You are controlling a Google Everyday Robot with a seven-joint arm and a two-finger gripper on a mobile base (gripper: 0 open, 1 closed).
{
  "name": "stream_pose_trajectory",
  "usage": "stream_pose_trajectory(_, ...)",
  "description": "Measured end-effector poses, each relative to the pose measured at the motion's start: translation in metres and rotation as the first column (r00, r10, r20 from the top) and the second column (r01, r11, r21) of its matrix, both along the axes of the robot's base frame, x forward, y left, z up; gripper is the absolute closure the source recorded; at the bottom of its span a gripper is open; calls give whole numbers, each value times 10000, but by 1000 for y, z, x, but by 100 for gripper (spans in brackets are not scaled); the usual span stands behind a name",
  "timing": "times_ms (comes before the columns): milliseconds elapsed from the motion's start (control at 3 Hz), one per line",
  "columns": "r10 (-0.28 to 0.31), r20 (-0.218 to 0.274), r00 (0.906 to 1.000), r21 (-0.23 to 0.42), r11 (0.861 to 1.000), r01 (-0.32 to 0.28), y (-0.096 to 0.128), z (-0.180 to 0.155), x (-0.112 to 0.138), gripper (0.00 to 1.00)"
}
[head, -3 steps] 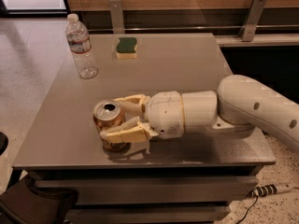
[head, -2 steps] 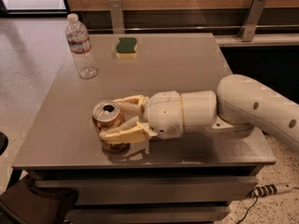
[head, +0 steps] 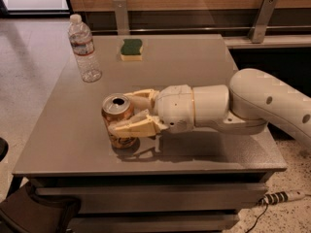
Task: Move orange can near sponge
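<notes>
Tabletop: orange can between jaws

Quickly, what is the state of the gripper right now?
Gripper: closed on the orange can, which is held upright just above the table.

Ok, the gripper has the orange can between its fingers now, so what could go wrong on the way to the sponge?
1. The gripper holds the orange can from the side; if the hold is weak, the can may slip or tip on the table.
2. The water bottle stands upright left of the sponge; a path too far left could knock it over.
3. The can's top is open; tilting might spill anything inside.
</notes>
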State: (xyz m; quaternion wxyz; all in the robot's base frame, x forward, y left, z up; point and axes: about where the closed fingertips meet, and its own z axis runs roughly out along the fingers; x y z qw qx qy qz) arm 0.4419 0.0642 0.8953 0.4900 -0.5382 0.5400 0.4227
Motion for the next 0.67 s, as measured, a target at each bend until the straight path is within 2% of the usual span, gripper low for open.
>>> stream_pose_trajectory(333,-405,-310,9987,59,9992,407,-20,13,40,100)
stream_pose_trajectory(667,-891,-877,9922,-181,9960,878,-48,16,104,100)
